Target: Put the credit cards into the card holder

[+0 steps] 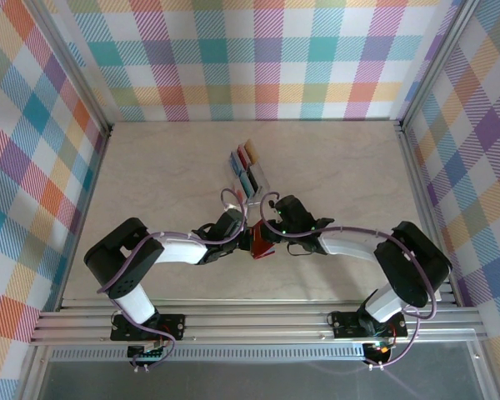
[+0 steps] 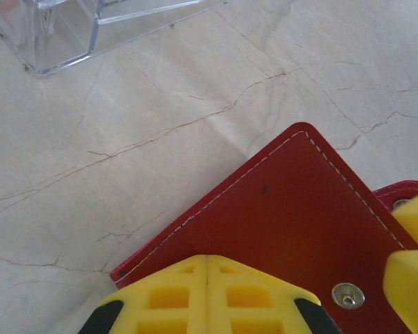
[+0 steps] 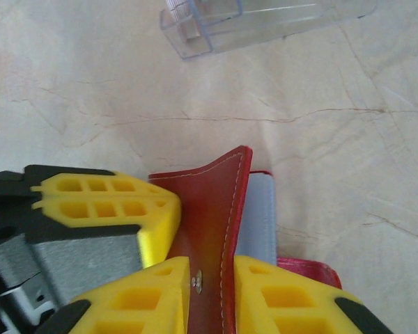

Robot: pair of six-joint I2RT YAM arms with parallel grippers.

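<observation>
The red card holder (image 1: 259, 242) lies partly open at the middle of the table between both grippers. My left gripper (image 2: 207, 259) is shut, its tips resting against the holder's red outer flap (image 2: 285, 223), with nothing between them. My right gripper (image 3: 212, 268) is closing on the raised flap (image 3: 216, 209) at its snap; the grey inner pocket (image 3: 259, 209) shows to its right. In the right wrist view the left gripper's fingers (image 3: 104, 202) press the flap from the left. The credit cards (image 1: 246, 165), gold, red, blue and teal, stand in a clear rack behind the grippers.
The clear plastic slotted rack (image 1: 254, 177) stands just beyond the holder; its corner shows in the left wrist view (image 2: 63, 35) and its end in the right wrist view (image 3: 265, 21). Marble-patterned tabletop (image 1: 150, 183) spreads to both sides. Checked walls enclose the table.
</observation>
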